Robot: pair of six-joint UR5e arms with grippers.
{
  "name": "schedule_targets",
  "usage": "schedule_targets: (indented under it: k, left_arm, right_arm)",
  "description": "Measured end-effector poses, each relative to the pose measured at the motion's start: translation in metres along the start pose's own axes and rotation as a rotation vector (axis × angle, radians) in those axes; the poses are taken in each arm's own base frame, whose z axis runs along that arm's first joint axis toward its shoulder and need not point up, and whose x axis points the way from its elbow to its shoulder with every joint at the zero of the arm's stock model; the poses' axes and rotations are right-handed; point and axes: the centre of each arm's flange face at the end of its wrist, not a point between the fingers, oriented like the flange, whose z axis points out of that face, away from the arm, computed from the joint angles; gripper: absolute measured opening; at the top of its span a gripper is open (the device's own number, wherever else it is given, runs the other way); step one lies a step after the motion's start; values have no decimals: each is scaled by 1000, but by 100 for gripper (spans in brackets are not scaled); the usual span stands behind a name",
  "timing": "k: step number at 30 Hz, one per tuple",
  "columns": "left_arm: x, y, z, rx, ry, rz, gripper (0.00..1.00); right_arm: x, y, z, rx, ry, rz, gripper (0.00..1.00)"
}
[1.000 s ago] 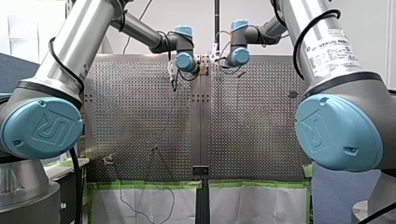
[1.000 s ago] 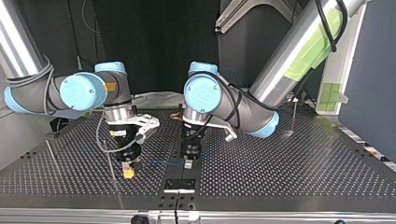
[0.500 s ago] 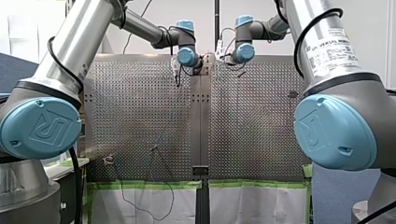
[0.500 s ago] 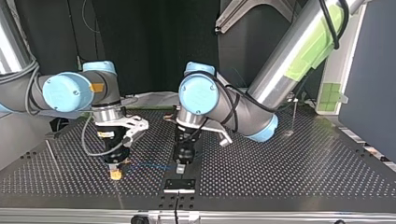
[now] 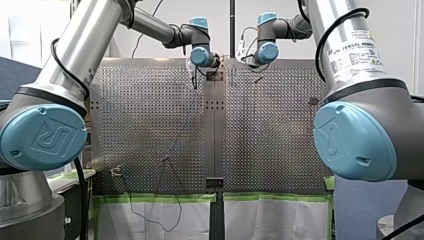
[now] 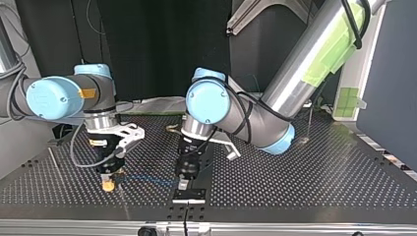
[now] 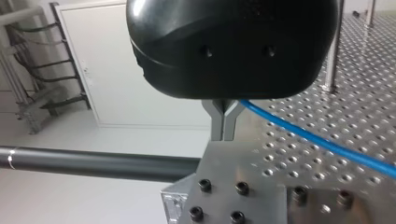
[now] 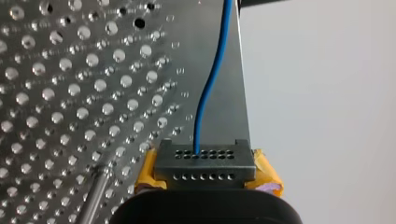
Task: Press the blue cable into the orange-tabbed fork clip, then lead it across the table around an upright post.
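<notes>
now my left gripper (image 7: 223, 125) stands just above the metal block (image 7: 233, 186), its metal fingers pinched shut on the blue cable (image 7: 317, 142). from the block the cable runs sideways to my right gripper (image 8: 204, 161), whose yellow pads (image 8: 268, 177) are clamped on the dark grey connector at its end, low over the table (image 6: 295, 182) beside the block.

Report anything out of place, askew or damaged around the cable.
Nothing stands out. The blue cable runs unbroken between my right gripper and my left gripper, with only a gentle bend, over the perforated table.
</notes>
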Motion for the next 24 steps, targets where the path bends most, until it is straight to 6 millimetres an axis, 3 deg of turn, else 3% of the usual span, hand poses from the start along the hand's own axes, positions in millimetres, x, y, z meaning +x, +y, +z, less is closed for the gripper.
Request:
schedule_targets:
  k: [24]
  left_arm:
    - [4, -19, 5, 44, 20, -59, 0]
  right_arm:
    - [3, 39, 4, -65, -13, 1, 0]
